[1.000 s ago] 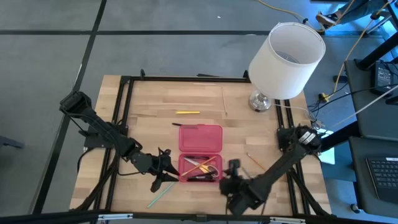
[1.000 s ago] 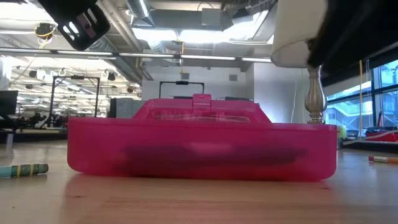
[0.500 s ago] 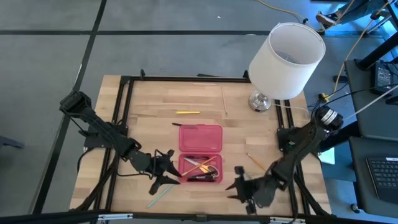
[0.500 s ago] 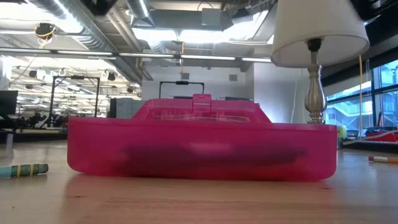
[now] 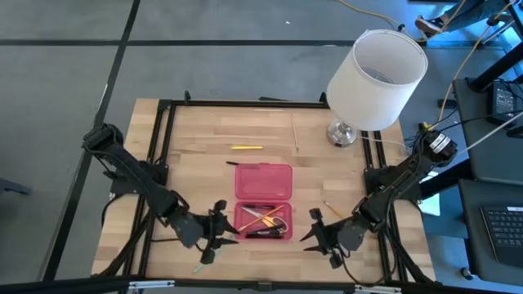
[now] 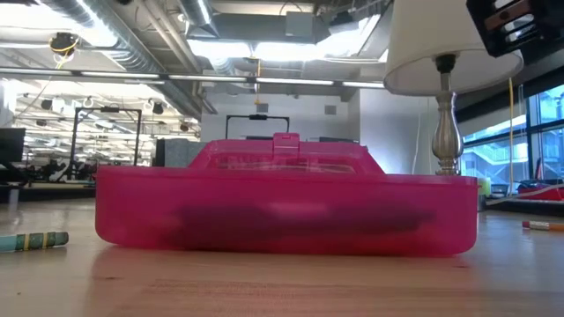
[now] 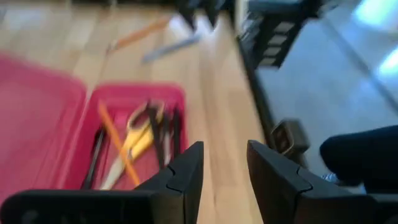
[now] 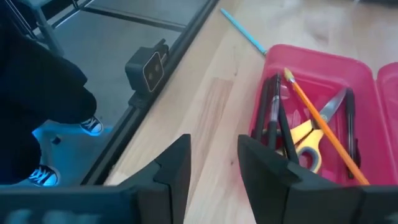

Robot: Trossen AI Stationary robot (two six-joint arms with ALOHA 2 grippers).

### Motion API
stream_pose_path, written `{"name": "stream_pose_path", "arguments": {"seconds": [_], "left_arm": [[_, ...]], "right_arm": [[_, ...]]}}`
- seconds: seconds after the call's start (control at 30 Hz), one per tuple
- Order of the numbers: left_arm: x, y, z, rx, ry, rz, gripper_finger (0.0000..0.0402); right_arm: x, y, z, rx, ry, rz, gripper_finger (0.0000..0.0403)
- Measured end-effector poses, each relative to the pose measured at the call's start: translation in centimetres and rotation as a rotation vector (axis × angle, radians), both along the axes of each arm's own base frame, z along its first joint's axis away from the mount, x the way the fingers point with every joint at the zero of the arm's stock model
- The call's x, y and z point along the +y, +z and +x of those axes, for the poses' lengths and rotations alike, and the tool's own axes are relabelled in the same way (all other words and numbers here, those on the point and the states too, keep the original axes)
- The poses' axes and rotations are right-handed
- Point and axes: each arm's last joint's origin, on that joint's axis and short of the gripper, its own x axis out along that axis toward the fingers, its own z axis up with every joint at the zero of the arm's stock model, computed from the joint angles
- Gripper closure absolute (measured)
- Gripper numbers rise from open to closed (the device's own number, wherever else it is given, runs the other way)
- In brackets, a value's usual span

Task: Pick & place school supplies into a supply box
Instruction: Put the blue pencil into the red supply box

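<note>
**Both grippers empty beside the open case, loose pencils still out**

Near edge of the light wooden slatted table [image 5: 180, 147]: the left gripper [image 5: 214, 242] sits just off the near-left corner of the flat red-pink plastic pencil case [image 5: 263, 201], fingers parted to a narrow gap, nothing between them. Right gripper [image 5: 320, 235] sits off the near-right corner, fingers also narrowly parted and empty.

A thin light-green pencil [image 5: 209, 256] lies on the table right by the left gripper, towards the near edge, long axis running diagonally from near-left up to the case corner. Left arm is clearly nearer; likely the next pick, and the fingers would need to straddle it across that diagonal.

The case is open, lid folded back on the far side. In the tray: yellow-handled scissors [image 8: 304, 147], an orange pencil [image 8: 323, 121] laid diagonally over them, dark pens [image 8: 272, 118] alongside.

A short orange pencil [image 5: 335, 211] lies right of the case, near the right gripper, also diagonal.

Farther back a yellow pencil [image 5: 246, 148] lies crosswise beyond the lid, well apart from both grippers. At the far right corner stands a white-shaded table lamp [image 5: 377, 68] on a metal base.
</note>
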Motion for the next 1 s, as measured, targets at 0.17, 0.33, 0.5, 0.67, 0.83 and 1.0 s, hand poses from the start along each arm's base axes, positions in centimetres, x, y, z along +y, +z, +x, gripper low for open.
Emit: {"name": "stream_pose_path", "arguments": {"seconds": [0.17, 0.33, 0.5, 0.67, 0.83, 1.0], "left_arm": [[-1.6, -0.2, 0.2, 0.237, 0.145, -0.048, 0.0286], [-2.9, -2.7, 1.0, 0.449, 0.249, -0.070, 0.0286], [-3.3, -5.4, 2.4, 0.611, 0.366, -0.098, 0.0286], [-3.1, -6.9, 3.0, 0.767, 0.446, -0.085, 0.0286], [-3.0, -7.4, 3.5, 0.790, 0.478, -0.127, 0.0286], [-2.9, -7.4, 3.7, 0.785, 0.510, -0.153, 0.0286]], "right_arm": [[0.0, -0.1, 0.0, 0.001, 0.005, -0.016, 0.0267], [0.0, -0.1, 0.0, 0.003, 0.006, -0.018, 0.0267], [0.0, -0.1, 0.0, 0.006, 0.005, -0.018, 0.0267], [0.0, -0.1, 0.0, 0.006, 0.004, -0.017, 0.0267], [0.0, -0.1, 0.0, 0.006, 0.004, -0.016, 0.0267], [0.0, -0.1, 0.0, 0.007, 0.004, -0.017, 0.0267]]}}
